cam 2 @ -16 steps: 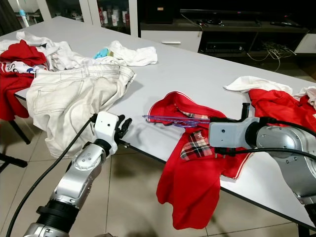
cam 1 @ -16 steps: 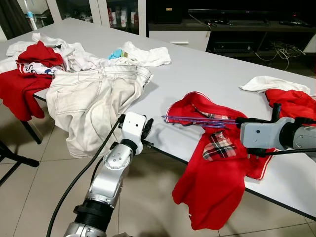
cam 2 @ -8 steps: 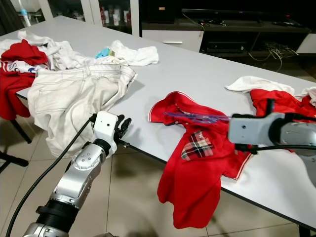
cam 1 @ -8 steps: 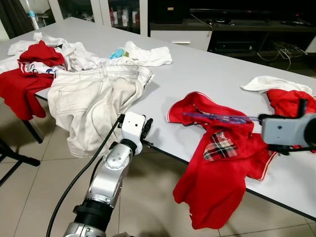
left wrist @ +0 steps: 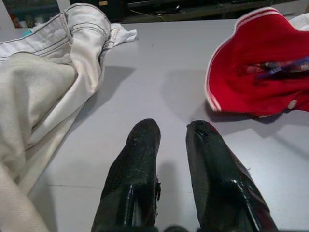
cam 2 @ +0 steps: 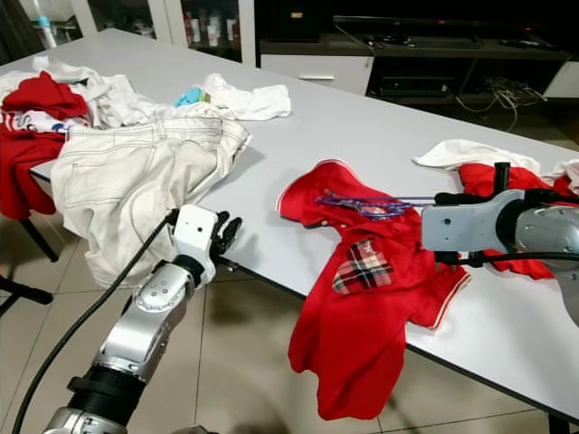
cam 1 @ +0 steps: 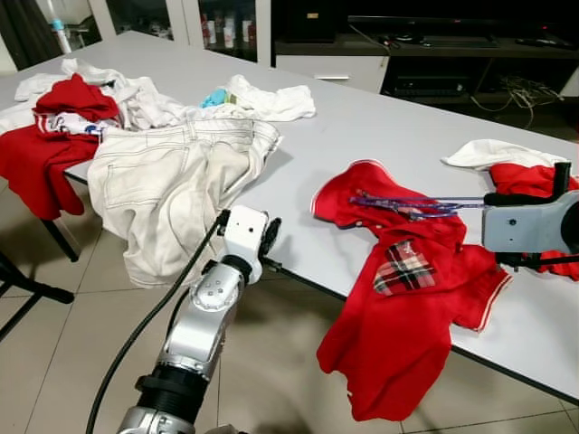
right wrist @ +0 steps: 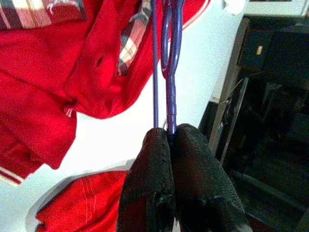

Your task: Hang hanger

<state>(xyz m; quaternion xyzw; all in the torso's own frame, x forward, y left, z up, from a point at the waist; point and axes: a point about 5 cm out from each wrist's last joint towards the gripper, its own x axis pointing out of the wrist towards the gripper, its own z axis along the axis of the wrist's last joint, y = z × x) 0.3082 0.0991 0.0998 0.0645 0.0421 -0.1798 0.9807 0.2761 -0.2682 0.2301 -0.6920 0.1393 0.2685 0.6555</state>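
In the left eye view a grey bench (cam 1: 362, 127) carries a red polo shirt (cam 1: 398, 298) at lower right, the purple hanger (cam 1: 407, 203) lying over its collar. In the left wrist view the left gripper (left wrist: 171, 130) hovers slightly parted and empty. In the right wrist view the right gripper (right wrist: 171, 130) is clamped on the hanger's end.

R hand (right wrist: 170, 140) clamped; L hand (left wrist: 171, 133) open, idle.
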